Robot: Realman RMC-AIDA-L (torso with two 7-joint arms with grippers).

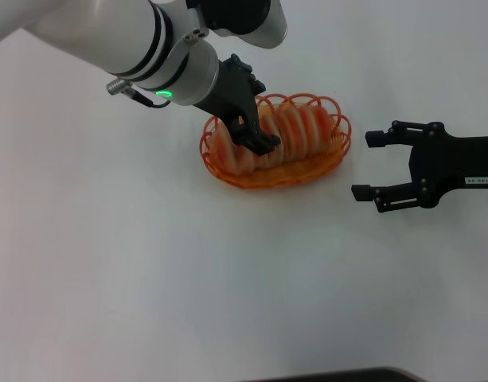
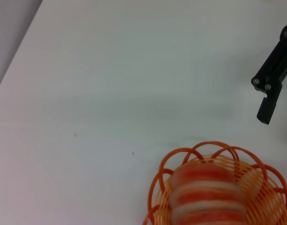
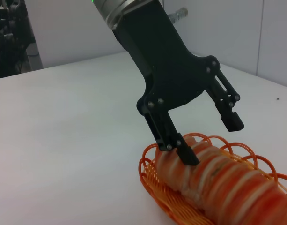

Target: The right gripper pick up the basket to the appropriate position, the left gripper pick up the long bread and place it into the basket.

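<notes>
Long bread (image 1: 287, 134) in basket (image 1: 228, 171); left claw (image 3: 213, 140) open above; label on right claw (image 1: 369, 165) unreadable.

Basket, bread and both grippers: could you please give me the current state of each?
basket: upright on the table, holding the loaf.
long bread: lying lengthwise inside the basket.
left gripper: jaws open, just above the bread's end, gripping nothing.
right gripper: jaws open, empty, beside the basket, apart from it.

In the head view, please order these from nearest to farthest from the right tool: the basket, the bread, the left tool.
1. Basket: its right end is beside the open right tool.
2. Bread: lying inside the basket.
3. Left tool: open over the bread's left half.
</notes>
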